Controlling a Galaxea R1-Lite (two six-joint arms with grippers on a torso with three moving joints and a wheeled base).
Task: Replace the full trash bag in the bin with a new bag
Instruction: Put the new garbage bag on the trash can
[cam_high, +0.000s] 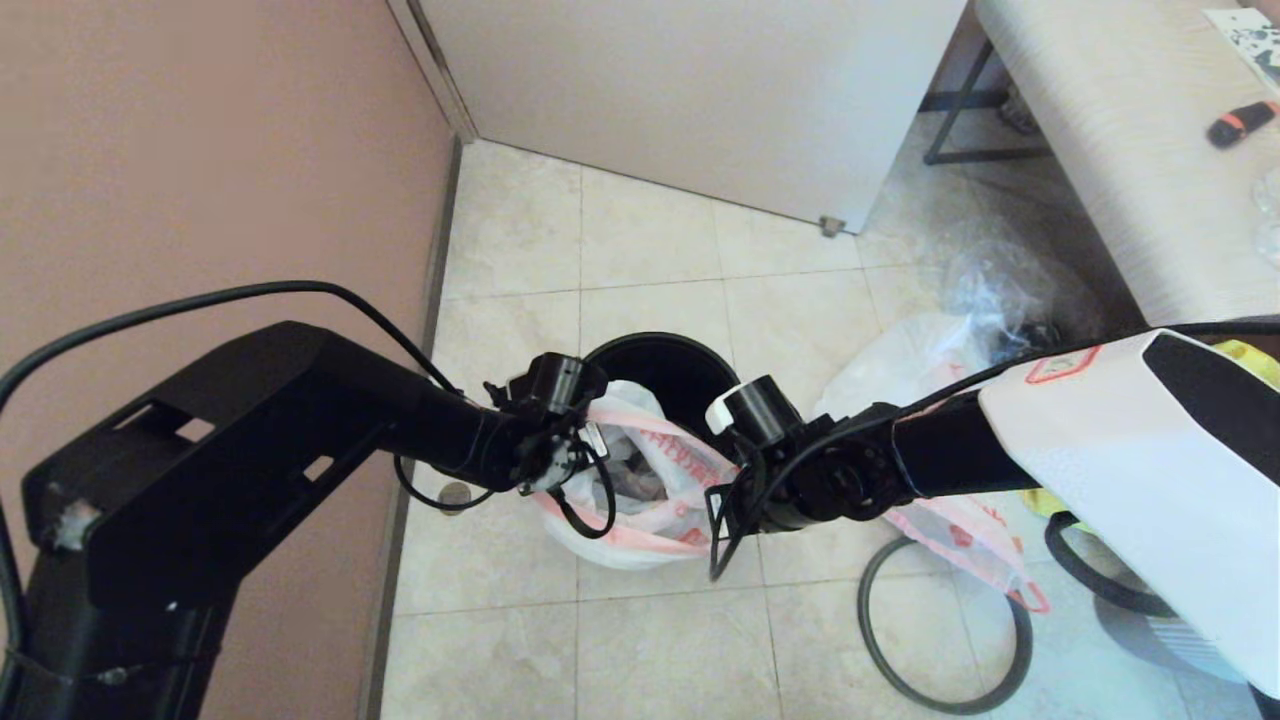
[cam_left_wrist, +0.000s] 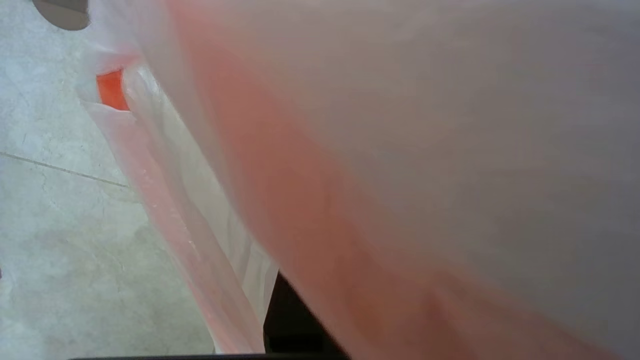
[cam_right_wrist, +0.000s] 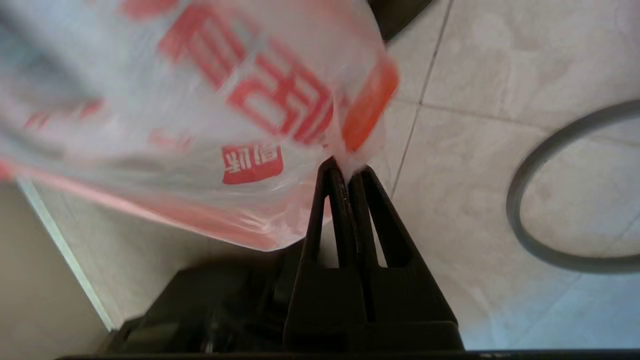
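Full trash bag (cam_high: 640, 480) hangs before the black bin (cam_high: 665, 375), stretched between both arms | right gripper (cam_right_wrist: 345, 172) clenched on its rim | left gripper (cam_high: 560, 470) pinching the opposite rim | grey hoop (cam_high: 945, 630) flat on the floor tiles (cam_high: 640, 250), new bag (cam_high: 970, 540) beside it

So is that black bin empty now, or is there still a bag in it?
No bag shows in the bin: its mouth looks dark and bare. The full trash bag hangs in front of it between the left gripper and right gripper.
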